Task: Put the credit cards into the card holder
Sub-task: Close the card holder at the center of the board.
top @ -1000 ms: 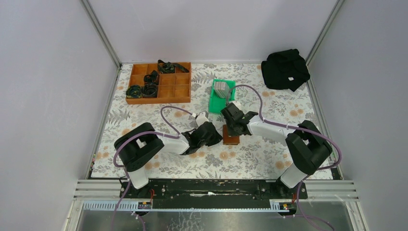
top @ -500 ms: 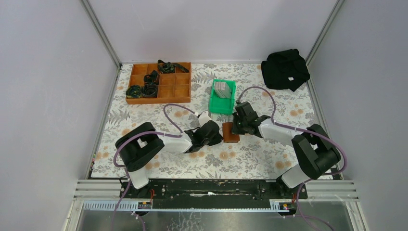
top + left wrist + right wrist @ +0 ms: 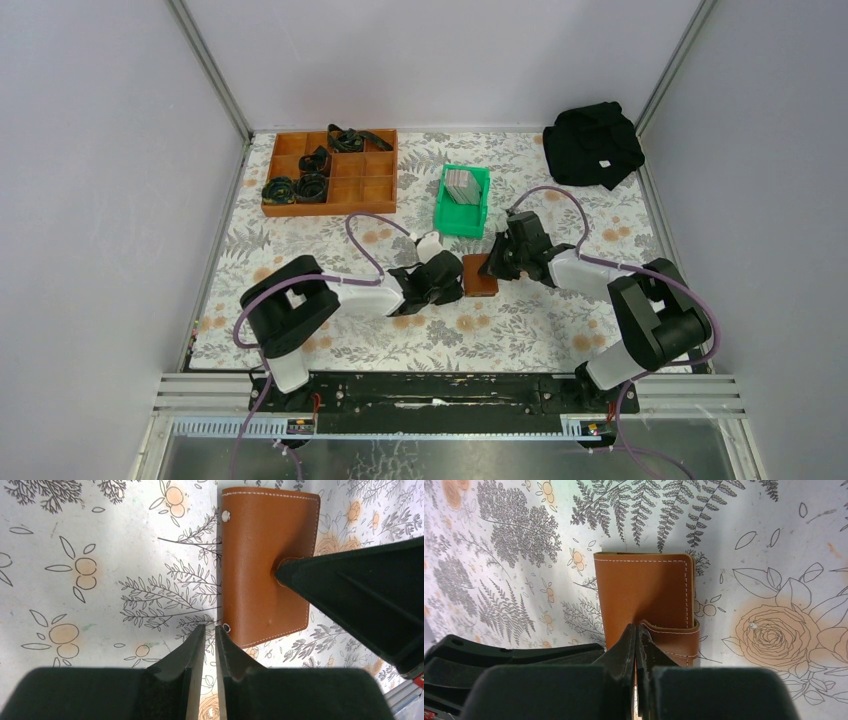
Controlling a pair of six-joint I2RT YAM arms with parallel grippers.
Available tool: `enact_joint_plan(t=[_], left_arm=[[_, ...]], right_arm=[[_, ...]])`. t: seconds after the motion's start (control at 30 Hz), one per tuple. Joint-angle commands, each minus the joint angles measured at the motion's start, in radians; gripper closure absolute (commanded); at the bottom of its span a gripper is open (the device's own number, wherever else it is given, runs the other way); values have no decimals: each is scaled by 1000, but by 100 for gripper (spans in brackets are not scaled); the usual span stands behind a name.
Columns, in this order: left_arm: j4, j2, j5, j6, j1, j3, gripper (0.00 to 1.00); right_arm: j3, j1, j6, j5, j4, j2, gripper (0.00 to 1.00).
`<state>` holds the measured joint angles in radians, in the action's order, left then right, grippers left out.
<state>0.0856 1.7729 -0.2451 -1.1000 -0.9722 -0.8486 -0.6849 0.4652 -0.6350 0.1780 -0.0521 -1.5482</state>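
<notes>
The card holder point(image 3: 480, 275) is a closed brown leather wallet lying flat on the floral cloth. It also shows in the left wrist view point(image 3: 265, 565) and in the right wrist view point(image 3: 644, 595). My right gripper point(image 3: 497, 266) is at its right side. Its jaws point(image 3: 638, 630) are pressed together at the free end of the snap tab point(image 3: 676, 639). My left gripper point(image 3: 452, 283) is at the holder's left edge. Its fingers point(image 3: 210, 632) are almost together with nothing between them, by the corner stud. The credit cards point(image 3: 461, 185) stand as a grey stack in the green bin point(image 3: 447, 212).
A brown wooden compartment tray point(image 3: 372, 190) holding black coiled items sits at the back left. A black cloth bag point(image 3: 592, 143) lies at the back right. The green bin stands just behind both grippers.
My right gripper has turned beside the card holder, its fingers staying low at the snap tab. My left gripper has barely moved beside the holder.
</notes>
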Motion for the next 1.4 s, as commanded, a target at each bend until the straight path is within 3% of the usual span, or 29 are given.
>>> enact_joint_plan(t=[0.0,0.37,0.83,1.1,1.37], left_arm=[[-225,22,-6,38,-19,23,79],[-287,-21,-34,98,-22,-47,79],[-308,12,-48,226,20,-316,78],[-73,-13,188,92,192,-218,82],[-13,-13,301,53,207,-233,82]], right_arm=[[78,-28,-15,-87,164,-78,100],[90,-44,-98,-141,235,-86,100],[72,-52,-128,-157,280,-109,100],[77,-61,-114,-155,280,-100,100],[74,-63,-104,-150,284,-96,100]])
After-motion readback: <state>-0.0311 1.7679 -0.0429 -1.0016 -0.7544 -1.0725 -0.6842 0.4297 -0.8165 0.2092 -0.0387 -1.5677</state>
